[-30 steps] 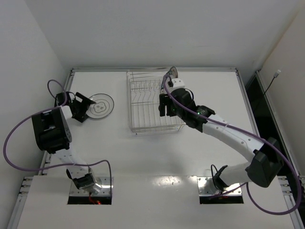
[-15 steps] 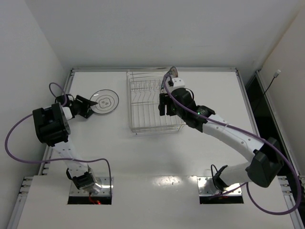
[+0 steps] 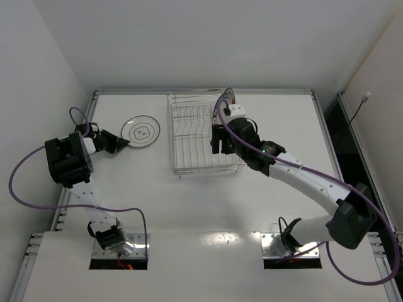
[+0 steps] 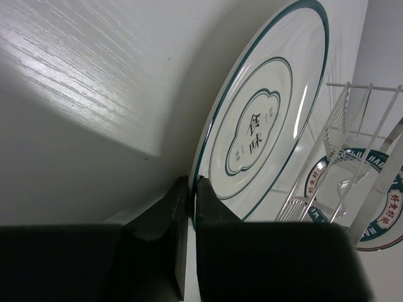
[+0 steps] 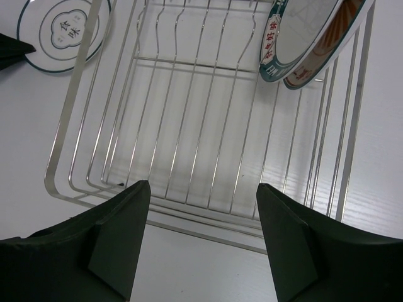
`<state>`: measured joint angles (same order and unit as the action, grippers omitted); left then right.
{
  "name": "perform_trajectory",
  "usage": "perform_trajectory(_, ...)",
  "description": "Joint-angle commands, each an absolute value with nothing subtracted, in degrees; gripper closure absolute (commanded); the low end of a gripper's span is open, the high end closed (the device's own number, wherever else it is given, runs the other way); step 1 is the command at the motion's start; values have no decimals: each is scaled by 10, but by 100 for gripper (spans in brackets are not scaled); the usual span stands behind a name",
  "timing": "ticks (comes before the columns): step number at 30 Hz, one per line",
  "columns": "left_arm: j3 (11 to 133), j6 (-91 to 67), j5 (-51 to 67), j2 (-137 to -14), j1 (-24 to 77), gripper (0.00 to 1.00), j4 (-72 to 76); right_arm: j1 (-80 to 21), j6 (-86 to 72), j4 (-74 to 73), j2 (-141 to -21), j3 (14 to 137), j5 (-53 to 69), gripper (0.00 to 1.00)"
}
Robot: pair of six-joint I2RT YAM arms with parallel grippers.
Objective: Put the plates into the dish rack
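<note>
Seen from above, the left hand (image 3: pixel 119 142) is pinching the rim of the grey-marked plate (image 3: pixel 141 131) on the counter (image 3: pixel 189 207), left of the dish rack (image 3: pixel 204 170), the left wrist view is showing its fingers (image 4: pixel 211 214) clamping that rim, and the right wrist view is showing the right hand (image 5: pixel 201 185) hanging wide open over the rack, where two plates (image 5: pixel 302 38) are standing in a far corner.

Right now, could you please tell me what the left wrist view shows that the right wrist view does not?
Only the left wrist view shows up close the left gripper shut at the near rim of the table plate; whether it pinches the rim is unclear. Only the right wrist view shows the right gripper open over the rack and an orange-striped plate behind the lettered plate. Both show the table plate, the lettered plate standing in the rack, and rack wires.
</note>
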<state>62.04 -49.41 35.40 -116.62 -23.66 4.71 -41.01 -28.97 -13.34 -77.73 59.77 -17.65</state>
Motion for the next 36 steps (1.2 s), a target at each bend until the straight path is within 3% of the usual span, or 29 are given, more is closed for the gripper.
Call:
perform_trajectory(1,619,-459,308,-1191,-231,100,-5,-408,-299,-113,-760,598,-183,35)
perform_trajectory(7,602,-475,324,-1158,-231,100,40,-408,-299,-113,-760,598,-188,35)
perform_trajectory(14,510,-562,423,-1035,-231,100,282,-397,-299,-70,-721,566,-116,35)
perform_trajectory(17,465,-691,482,-1019,-245,100,518,-384,-304,-10,-689,531,-47,33)
perform_trajectory(18,441,-787,495,-1027,-250,100,673,-378,-304,3,-684,524,-32,33)
perform_trajectory(21,435,-981,514,-1105,-250,100,961,-373,-304,34,-679,512,18,32)
perform_trajectory(24,464,-1083,519,-1168,-250,100,1090,-367,-304,48,-684,512,52,32)
perform_trajectory(30,490,-1053,551,-1142,-157,100,1080,-367,-321,98,-689,506,81,32)
perform_trajectory(36,491,-916,585,-1065,-26,100,928,-357,-326,100,-701,512,80,32)
